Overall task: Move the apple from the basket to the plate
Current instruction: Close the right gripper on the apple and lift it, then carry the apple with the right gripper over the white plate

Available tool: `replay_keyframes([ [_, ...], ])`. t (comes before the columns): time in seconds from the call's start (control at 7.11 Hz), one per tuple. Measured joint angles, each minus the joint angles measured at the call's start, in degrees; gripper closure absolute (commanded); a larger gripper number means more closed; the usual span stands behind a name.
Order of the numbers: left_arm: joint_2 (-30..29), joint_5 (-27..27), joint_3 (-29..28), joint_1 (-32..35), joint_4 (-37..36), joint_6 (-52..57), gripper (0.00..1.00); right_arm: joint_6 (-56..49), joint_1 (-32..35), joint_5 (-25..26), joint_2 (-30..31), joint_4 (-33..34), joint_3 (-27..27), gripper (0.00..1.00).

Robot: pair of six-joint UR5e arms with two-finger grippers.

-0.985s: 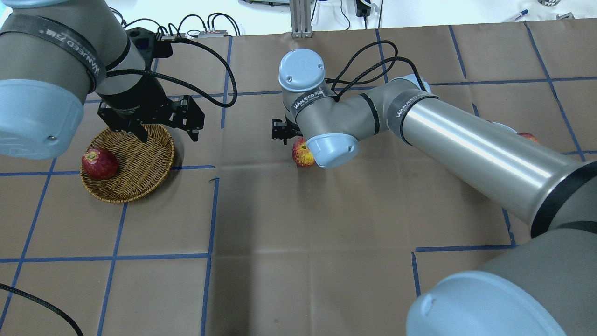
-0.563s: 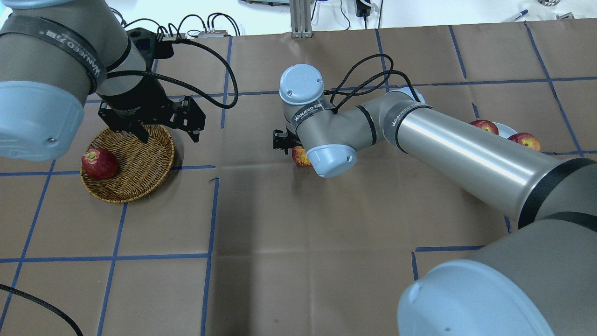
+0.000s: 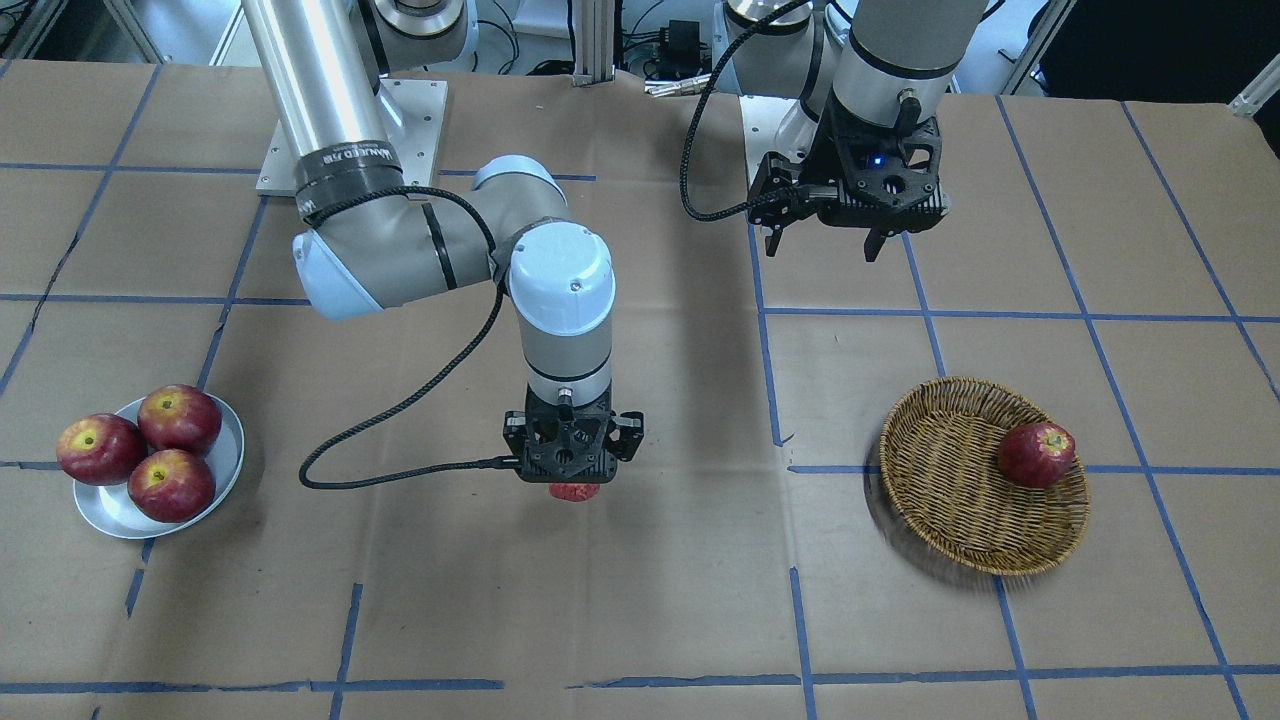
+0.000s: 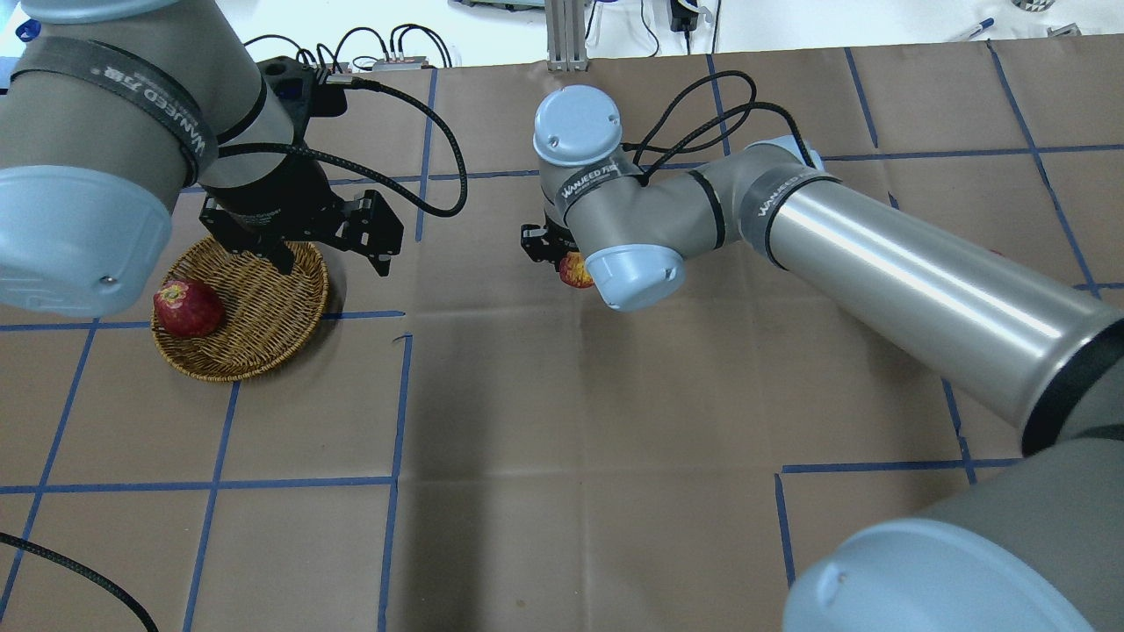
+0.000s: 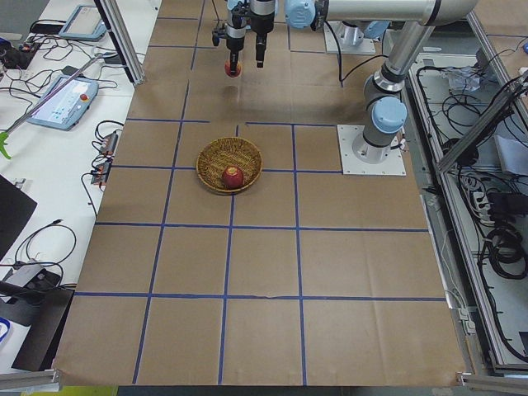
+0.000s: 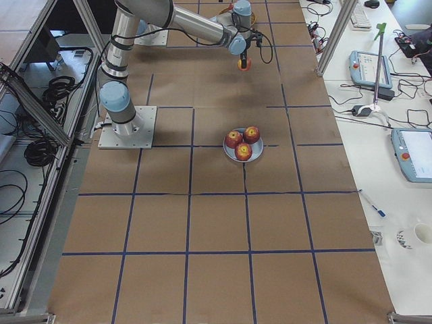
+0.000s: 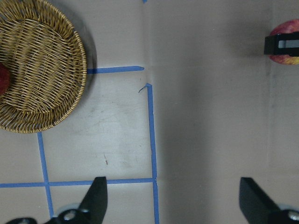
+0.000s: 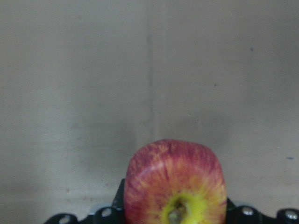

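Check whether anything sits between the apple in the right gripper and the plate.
Nothing visible does: only bare table lies between the apple, held in the right gripper, and the plate. The plate already holds three other apples that crowd it, so free room there looks tight.

1. "wanjeed" in white letters, followed by two characters too small to read, on the left arm band (image 4: 167, 110), a black strap just above the basket (image 4: 263, 342) in the overhead view.
2. "wanjeed" again on the right wrist band (image 4: 590, 186), well to the right of the basket.
3. "wanjeed" on the right forearm band (image 4: 777, 200), farther right of the basket.
4. pale lettering on the left arm's black tool housing (image 4: 259, 215), at the basket's far rim, too small to read.
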State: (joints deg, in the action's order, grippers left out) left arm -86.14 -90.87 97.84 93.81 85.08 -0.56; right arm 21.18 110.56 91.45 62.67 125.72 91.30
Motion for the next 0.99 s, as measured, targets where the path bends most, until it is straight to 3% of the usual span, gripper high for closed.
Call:
replay_keyframes([
  [0.42,0.01,-0.07,0.20,-0.11,0.00,-0.05,0.01,-20.61,-14.32,0.81,12.98,-17.56,-1.11,0.72],
  [0.7,-0.02,-0.02,0.22,-0.18,-0.02,-0.08,0.01,-38.67,-27.08,0.85,19.68,-19.51,3.93,0.72],
  [0.99,-0.02,-0.01,0.19,-0.22,-0.06,-0.13,0.01,-53.75,-39.22,-0.58,22.50,-18.30,9.12,0.72],
])
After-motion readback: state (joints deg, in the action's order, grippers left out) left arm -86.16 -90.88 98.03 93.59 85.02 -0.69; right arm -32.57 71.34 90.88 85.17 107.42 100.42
